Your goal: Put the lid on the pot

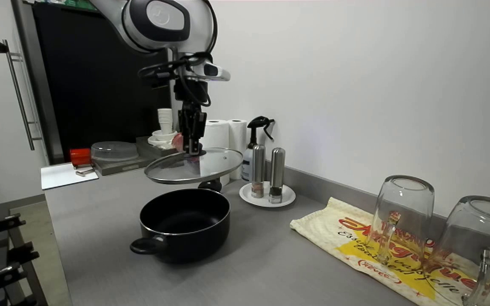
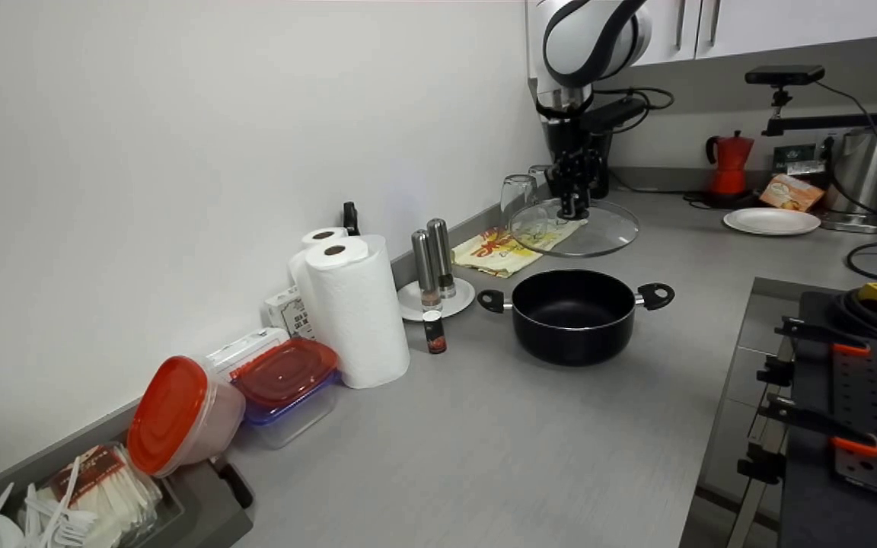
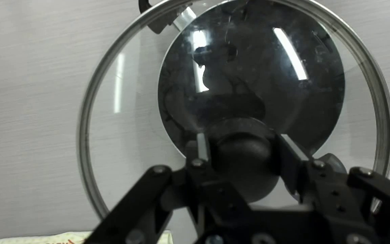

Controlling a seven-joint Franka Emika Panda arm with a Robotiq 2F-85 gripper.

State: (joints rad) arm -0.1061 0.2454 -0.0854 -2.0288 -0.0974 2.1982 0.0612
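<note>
The clear-glass lid (image 1: 221,163) is in the air above the pot (image 1: 189,242), apart from its rim, and looks slightly tilted. The lid (image 2: 610,232) and the black pot (image 2: 574,339) also show in an exterior view, with both pot handles visible. My gripper (image 1: 192,149), also in an exterior view (image 2: 574,210), is shut on the lid's dark centre knob. In the wrist view the fingers (image 3: 244,149) are on both sides of the knob (image 3: 245,166). The open pot (image 3: 256,74) shows through the glass (image 3: 130,142), mostly inside the lid's outline.
A white plate (image 1: 288,196) with two steel shakers (image 1: 277,170) stands close to the pot by the wall. A small spice bottle (image 2: 435,332) and paper towel rolls (image 2: 366,327) are nearby. Upturned glasses (image 1: 404,212) stand on a cloth (image 1: 334,221).
</note>
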